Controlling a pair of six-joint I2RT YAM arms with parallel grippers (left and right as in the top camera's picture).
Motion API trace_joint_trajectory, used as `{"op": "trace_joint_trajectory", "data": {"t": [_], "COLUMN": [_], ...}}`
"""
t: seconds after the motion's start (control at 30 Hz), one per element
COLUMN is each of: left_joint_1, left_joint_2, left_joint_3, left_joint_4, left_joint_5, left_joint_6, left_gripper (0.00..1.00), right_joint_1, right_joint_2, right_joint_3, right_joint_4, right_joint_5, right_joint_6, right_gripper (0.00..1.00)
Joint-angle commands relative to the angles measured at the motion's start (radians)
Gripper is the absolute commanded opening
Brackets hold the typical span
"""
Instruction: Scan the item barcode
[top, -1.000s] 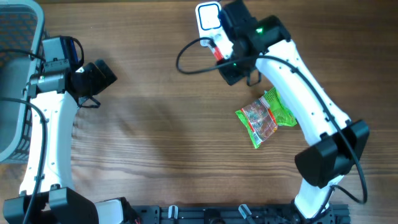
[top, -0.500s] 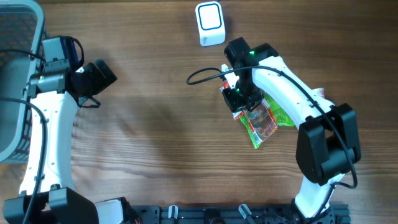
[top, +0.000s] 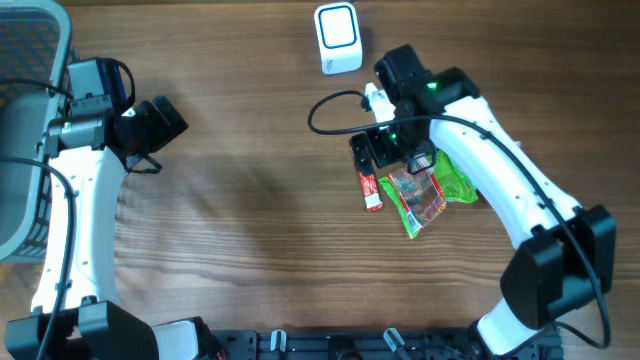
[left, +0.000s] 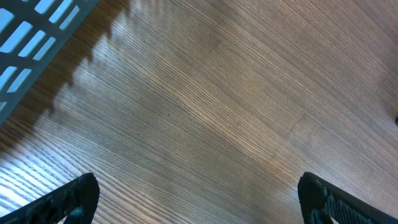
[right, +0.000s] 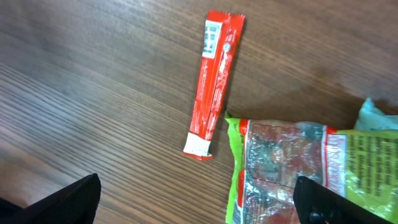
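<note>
Grey mesh basket (top: 22, 130) sits at the far left. Left gripper (top: 163, 122) hangs beside it over the wooden table (top: 250, 220), jaws wide, empty. White scanner (top: 338, 38) stands far centre. Red stick packet (right: 212, 87) lies flat near centre-right, just beside green snack bag (right: 298, 171). Right gripper (top: 385, 150) hovers above both, jaws wide, empty.

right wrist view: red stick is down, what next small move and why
Probably move the open right gripper back from the packets, toward the scanner: the red stick lies free on the table.
</note>
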Motion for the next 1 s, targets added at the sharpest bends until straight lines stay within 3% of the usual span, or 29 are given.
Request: {"op": "trace_joint_trajectory", "data": {"t": [0.0, 0.3, 0.97], "left_joint_1": [0.004, 0.005, 0.004], "left_joint_2": [-0.005, -0.005, -0.005], "left_joint_3": [0.006, 0.006, 0.006], "left_joint_4": [0.003, 0.003, 0.003], "left_joint_5": [0.004, 0.004, 0.004], "left_joint_6": [0.008, 0.008, 0.008], "left_gripper": [1.00, 1.00, 1.00], "right_joint_1": [-0.005, -0.006, -0.006], "right_joint_2": [-0.008, -0.008, -0.008], "right_joint_3": [0.016, 0.016, 0.016], "right_joint_4": [0.057, 0.367, 0.381], "right_joint_5": [-0.002, -0.002, -0.001], "right_joint_6": [0.011, 0.011, 0.011], "right_gripper": [1.00, 1.00, 1.00]}}
